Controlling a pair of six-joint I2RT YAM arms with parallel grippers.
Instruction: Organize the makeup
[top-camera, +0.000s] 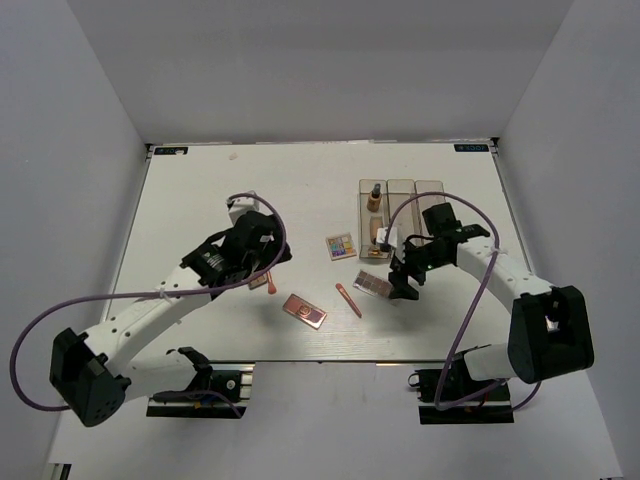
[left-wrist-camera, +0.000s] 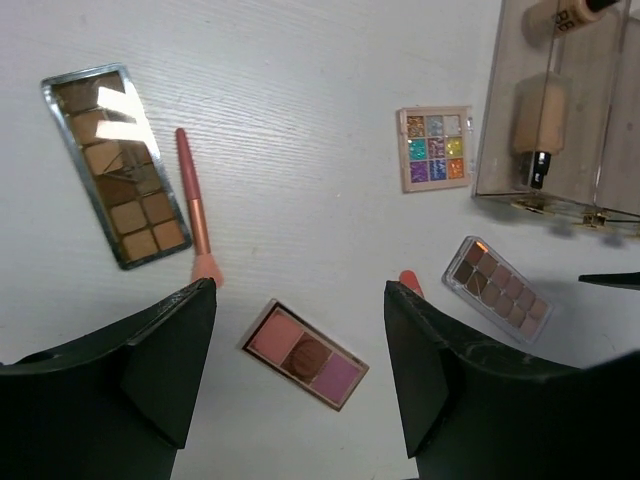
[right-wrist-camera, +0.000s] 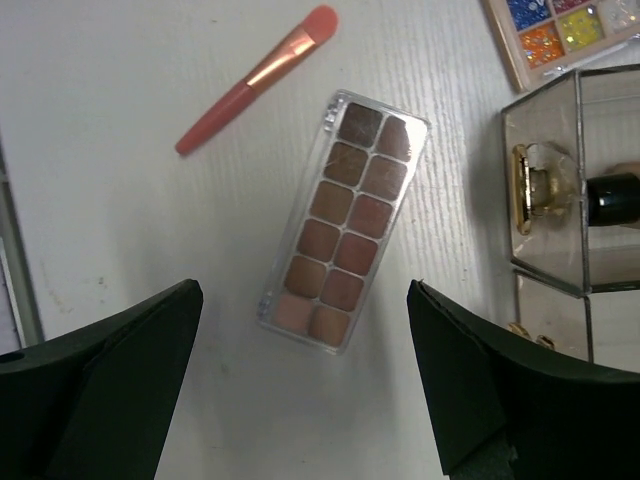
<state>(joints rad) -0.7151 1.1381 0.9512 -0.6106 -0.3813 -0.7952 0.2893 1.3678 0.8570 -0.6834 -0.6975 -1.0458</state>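
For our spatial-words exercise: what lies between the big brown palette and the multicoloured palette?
A coral-pink brush, lying close beside the big brown palette; seen in the left wrist view.

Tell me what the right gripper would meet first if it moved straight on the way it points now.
Probably the brown palette: it lies flat on the table between the open fingers in the wrist view. Nothing else shows in that line, though depth is unclear.
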